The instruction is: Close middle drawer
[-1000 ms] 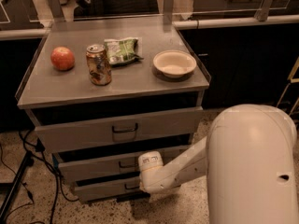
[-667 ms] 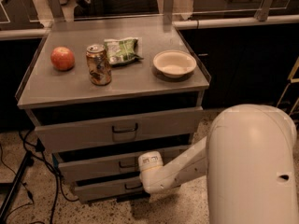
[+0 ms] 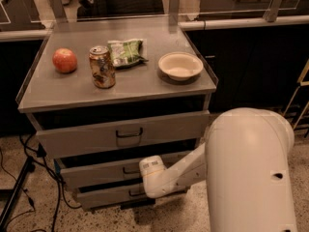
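The middle drawer (image 3: 96, 172) is the second of three grey fronts on the metal cabinet, with a small dark loop handle (image 3: 129, 170). A dark gap shows above its front panel, and it stands out a little from the cabinet body. My white arm reaches in from the right, and its gripper (image 3: 150, 174) end sits against the drawer fronts just right of that handle, overlapping the middle and lowest fronts. The arm's end segment hides the fingers.
The taller top drawer (image 3: 120, 135) juts out above and the lowest drawer (image 3: 104, 196) lies below. On the cabinet top (image 3: 145, 83) sit an apple (image 3: 64, 60), a soda can (image 3: 102, 66), a green chip bag (image 3: 126, 51) and a white bowl (image 3: 180, 65). Cables (image 3: 29, 168) trail at the left.
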Controlling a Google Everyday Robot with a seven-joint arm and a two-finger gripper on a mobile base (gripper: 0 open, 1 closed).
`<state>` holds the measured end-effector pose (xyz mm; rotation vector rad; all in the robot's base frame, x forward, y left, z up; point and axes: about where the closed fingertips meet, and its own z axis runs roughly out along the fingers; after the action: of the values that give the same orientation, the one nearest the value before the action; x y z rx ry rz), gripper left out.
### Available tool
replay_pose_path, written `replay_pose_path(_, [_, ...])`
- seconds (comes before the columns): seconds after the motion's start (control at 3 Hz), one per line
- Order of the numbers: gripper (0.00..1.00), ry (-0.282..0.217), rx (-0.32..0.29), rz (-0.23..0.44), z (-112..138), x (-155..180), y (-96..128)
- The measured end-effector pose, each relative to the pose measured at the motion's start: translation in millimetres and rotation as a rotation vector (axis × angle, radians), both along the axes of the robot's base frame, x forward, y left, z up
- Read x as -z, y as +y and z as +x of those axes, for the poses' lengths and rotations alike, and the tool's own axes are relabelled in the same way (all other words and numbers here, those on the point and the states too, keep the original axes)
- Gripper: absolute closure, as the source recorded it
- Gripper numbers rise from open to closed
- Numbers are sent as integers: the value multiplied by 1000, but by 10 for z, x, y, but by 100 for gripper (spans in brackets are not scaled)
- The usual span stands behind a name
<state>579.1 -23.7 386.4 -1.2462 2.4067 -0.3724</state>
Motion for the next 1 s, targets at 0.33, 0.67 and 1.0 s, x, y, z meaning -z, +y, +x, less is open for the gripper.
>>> replay_pose_path(0.33, [100,-29,48,-24,135,27,-88])
replay_pose_path(0.67, [100,-45,76,-38,196,54,-148])
replay_pose_path(1.0, [100,-53,93,-47,231,90,-189])
